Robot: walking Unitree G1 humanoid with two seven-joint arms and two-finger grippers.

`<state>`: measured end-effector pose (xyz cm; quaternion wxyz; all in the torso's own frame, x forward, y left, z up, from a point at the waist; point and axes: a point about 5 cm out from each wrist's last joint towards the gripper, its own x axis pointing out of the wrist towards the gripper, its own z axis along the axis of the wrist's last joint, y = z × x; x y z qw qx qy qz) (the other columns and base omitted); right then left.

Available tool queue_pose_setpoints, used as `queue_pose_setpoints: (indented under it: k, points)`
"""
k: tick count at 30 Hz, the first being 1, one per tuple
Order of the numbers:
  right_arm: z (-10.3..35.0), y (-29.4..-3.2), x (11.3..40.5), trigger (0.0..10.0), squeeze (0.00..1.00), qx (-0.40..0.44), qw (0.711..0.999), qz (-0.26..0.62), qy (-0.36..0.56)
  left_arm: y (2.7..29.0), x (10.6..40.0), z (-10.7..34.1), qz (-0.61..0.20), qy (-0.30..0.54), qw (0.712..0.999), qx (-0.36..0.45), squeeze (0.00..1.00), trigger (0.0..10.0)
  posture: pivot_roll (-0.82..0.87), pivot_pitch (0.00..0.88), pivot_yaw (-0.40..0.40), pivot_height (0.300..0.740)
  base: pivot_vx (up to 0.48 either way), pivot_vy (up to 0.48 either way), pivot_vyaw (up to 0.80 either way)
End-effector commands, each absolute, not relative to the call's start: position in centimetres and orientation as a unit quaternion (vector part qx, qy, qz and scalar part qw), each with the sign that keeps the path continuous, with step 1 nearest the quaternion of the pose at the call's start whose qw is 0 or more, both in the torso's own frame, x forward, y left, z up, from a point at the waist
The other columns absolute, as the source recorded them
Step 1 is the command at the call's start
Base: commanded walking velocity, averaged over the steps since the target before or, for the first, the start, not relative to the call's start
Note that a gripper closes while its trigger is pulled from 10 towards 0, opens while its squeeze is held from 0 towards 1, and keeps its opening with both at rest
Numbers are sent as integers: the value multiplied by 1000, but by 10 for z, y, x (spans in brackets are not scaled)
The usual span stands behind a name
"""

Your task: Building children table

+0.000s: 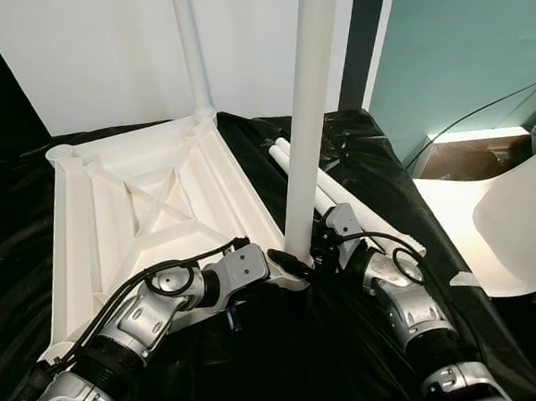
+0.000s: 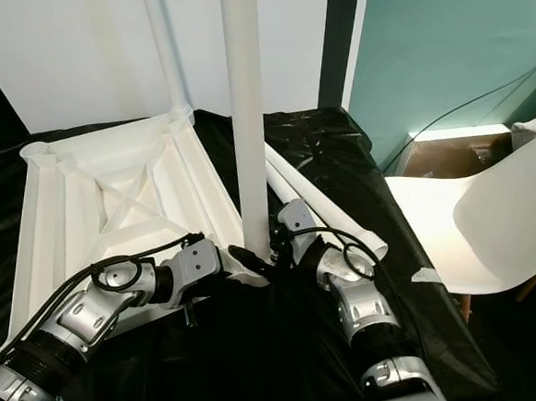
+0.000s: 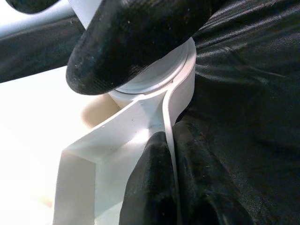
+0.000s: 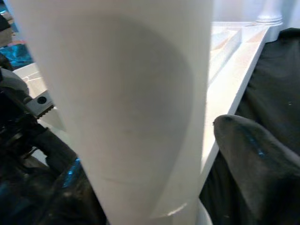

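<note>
The white table top (image 1: 70, 241) lies upside down on a black plastic sheet. One white leg (image 1: 189, 46) stands in its far corner socket. A second leg (image 1: 307, 120) stands upright in the near right corner socket (image 3: 154, 77). My left gripper (image 1: 291, 261) is shut on that corner's rim, with the thin white wall pinched at its fingers (image 3: 147, 187). My right gripper (image 1: 321, 251) is open around the base of the upright leg (image 4: 131, 103) from the right side; one of its fingers (image 4: 255, 159) shows beside the leg.
Two loose white legs (image 1: 378, 223) lie on the black sheet (image 1: 330, 354) just right of the table top. A white chair (image 1: 526, 221) stands at the right, with a brown box (image 1: 466, 159) and a cable by the teal wall behind it.
</note>
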<state>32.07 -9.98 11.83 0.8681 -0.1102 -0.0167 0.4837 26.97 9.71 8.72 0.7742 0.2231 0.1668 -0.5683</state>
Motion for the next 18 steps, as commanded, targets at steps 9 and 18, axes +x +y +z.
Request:
queue_pose_setpoints:
  k: [9,18]
  points:
    - [118,-108,322,0,0,-111,876,469,-9,105,231,32,-597,286,730,171,0,10000,127,0,8,740,0,0,0]
    - [99,-91,302,0,0,-47,935,351,-29,104,232,33,-599,285,728,174,0,10000,128,0,12,740,0,0,0]
